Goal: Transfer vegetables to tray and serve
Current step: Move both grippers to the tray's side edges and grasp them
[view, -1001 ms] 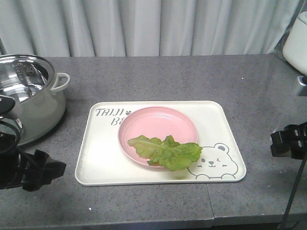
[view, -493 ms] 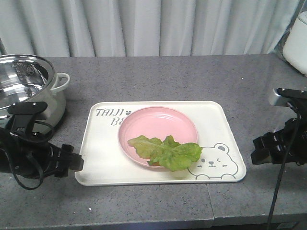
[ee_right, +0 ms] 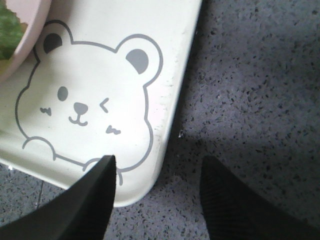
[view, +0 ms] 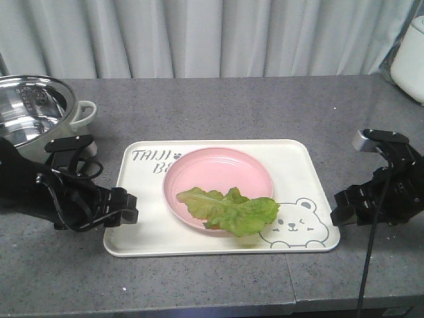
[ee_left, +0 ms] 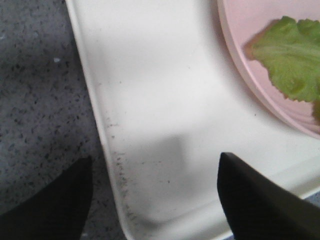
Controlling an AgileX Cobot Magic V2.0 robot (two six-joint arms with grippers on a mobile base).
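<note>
The green lettuce leaves (view: 228, 209) lie on the front of a round pink plate (view: 218, 173), which stands on the cream bear tray (view: 142, 225). My left gripper (view: 127, 207) is open at the tray's left edge. In the left wrist view (ee_left: 150, 195) its jaws straddle the tray's rim (ee_left: 107, 150), with lettuce (ee_left: 292, 60) at the top right. My right gripper (view: 339, 207) is open at the tray's right front corner. In the right wrist view (ee_right: 157, 185) its jaws straddle that corner (ee_right: 155, 165), by the bear drawing (ee_right: 85, 100).
A steel pot (view: 33, 119) with a white handle stands at the back left, behind my left arm. A white appliance (view: 411, 59) sits at the far right. Grey curtains hang behind the grey counter (view: 218, 106), whose front edge runs close below the tray.
Both arms have moved inward from the frame's sides to the tray's edges, the left to the left rim and the right to the right front corner. Tray, plate and lettuce have not moved.
</note>
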